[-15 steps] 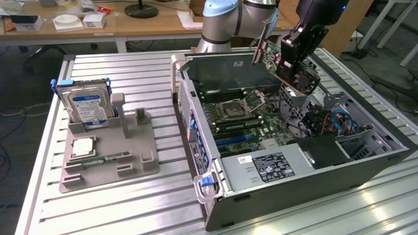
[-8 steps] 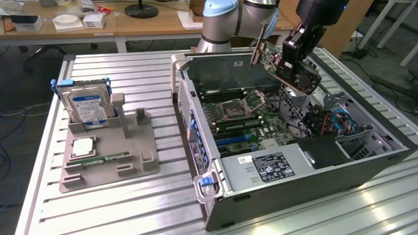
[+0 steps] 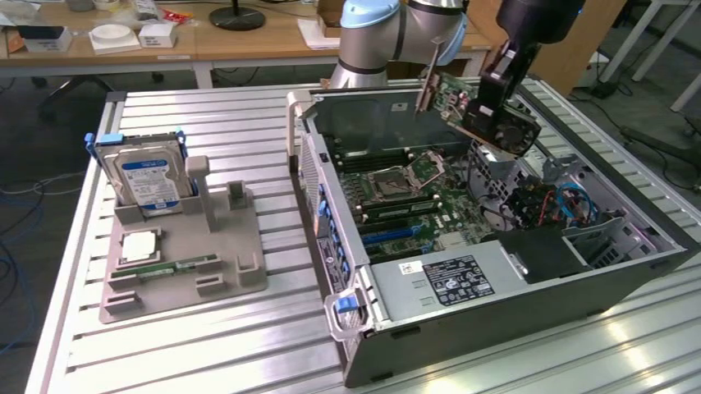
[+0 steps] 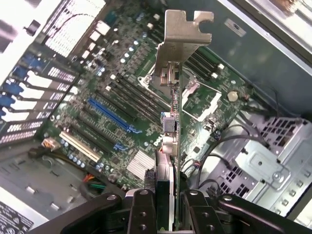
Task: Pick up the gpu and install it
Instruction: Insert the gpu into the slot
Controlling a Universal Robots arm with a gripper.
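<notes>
— Green board, black shroud: where's the gpu (image 3: pixel 482 115)?

— From the exterior view's left: drive (image 3: pixel 150 176), then the open case (image 3: pixel 493 328), then the gpu, held high over the motherboard (image 3: pixel 405 197), well apart from it, tilted.

— Jaws?

— Gripper (image 3: pixel 495 92) pinches the card by its flat faces (edge-on at the wrist). Long axis runs from the fingers (image 4: pixel 141 209) out to the bracket (image 4: pixel 183 44).

— Slot?

— Blue slots (image 4: pixel 109 117) lie off to one side, not under the card. Its contact edge I can't make out; the card hides part of the board behind it.
</notes>
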